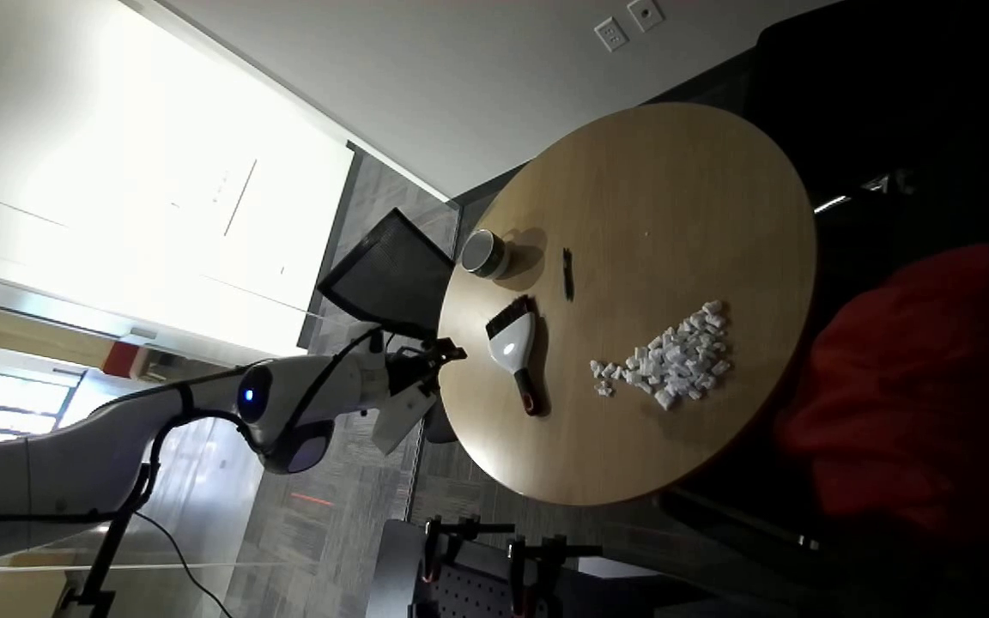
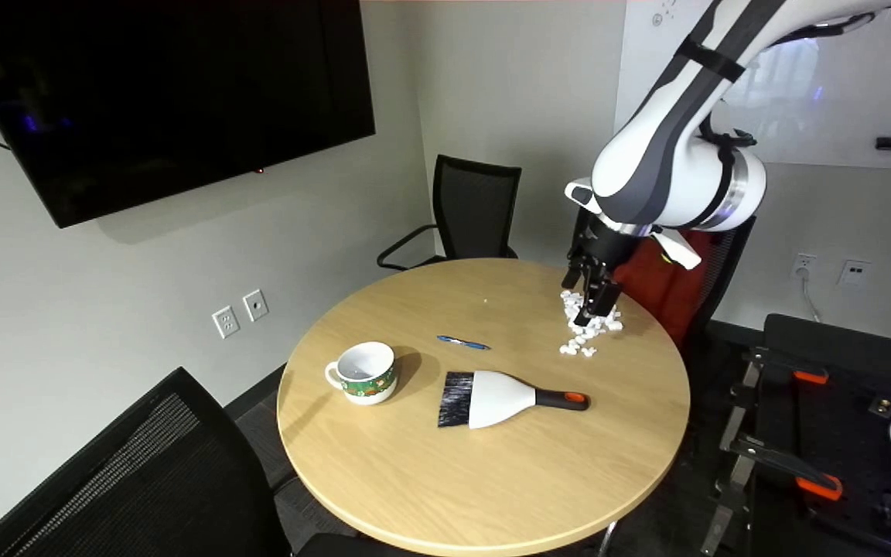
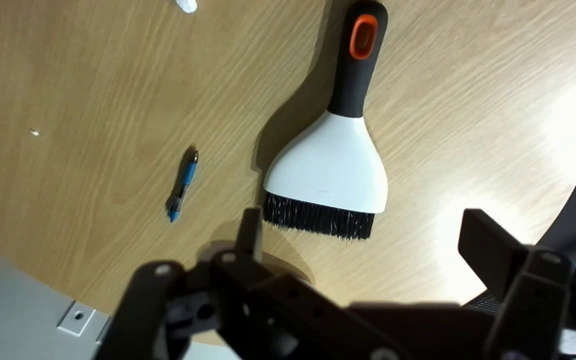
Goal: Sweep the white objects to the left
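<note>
Gripper (image 3: 362, 225): fingers wide apart, holding nothing. Brush (image 3: 329, 161) lies ahead of the fingertips, bristles (image 3: 318, 217) nearest them, handle (image 3: 356, 82) pointing away: likely light, stiff body, springy bristles; I'd grab it by that dark handle, probably rubbery. White objects (image 1: 679, 356) sit past the brush from the fingers in an exterior view, loose cluster of tiny bits; wrist view catches just one clearly, top edge. Guess: near weightless, maybe soft, scatter easily, so don't pinch, push low and slow. Text: faint mark on brush body, unreadable; nothing legible on the bits.
</note>
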